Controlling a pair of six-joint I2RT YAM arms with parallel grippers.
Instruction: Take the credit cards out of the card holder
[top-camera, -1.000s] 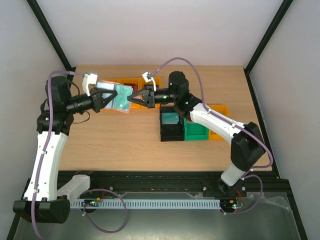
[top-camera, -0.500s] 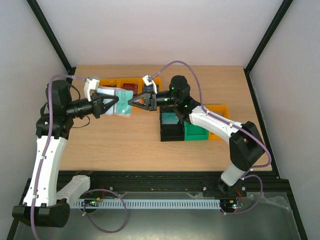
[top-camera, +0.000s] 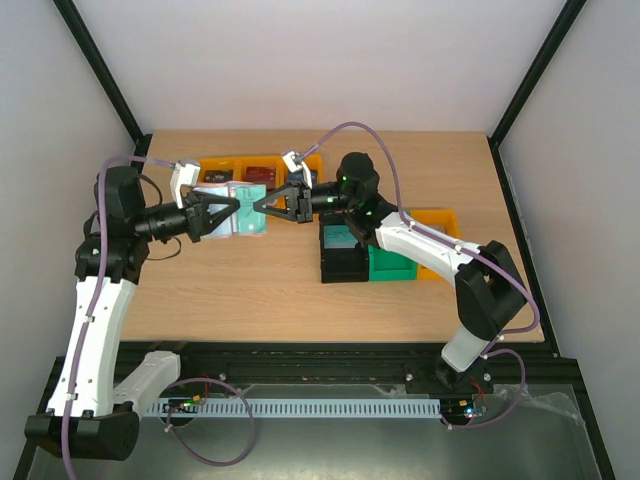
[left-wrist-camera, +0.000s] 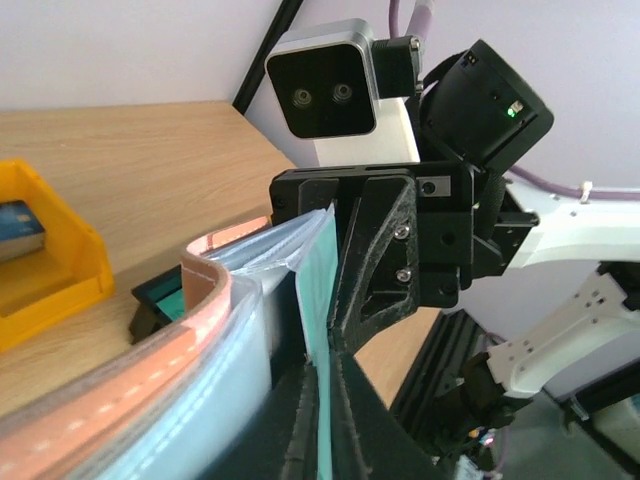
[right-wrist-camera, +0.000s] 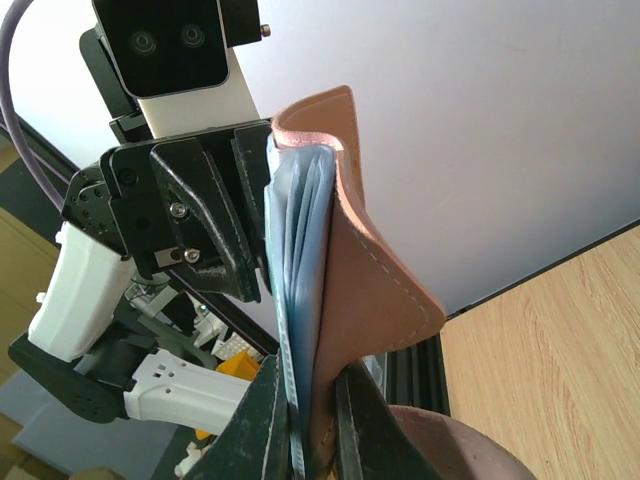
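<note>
The card holder hangs in the air between both grippers, over the back left of the table. Its reddish-brown outside and pale blue sleeves stand edge-on in the right wrist view, and my right gripper is shut on them. A teal credit card sticks out of the holder's pinkish-edged fold. My left gripper is shut on that card's edge. In the top view the left gripper and right gripper face each other tip to tip. Any other cards in the holder are hidden.
Yellow bins line the table's back edge; one holds a dark red item. A black bin, a green bin and another yellow bin stand right of centre, under the right arm.
Both grippers and the holder between them have drifted a little toward the near side of the table, and the holder now lies more level. Both grips have held.
</note>
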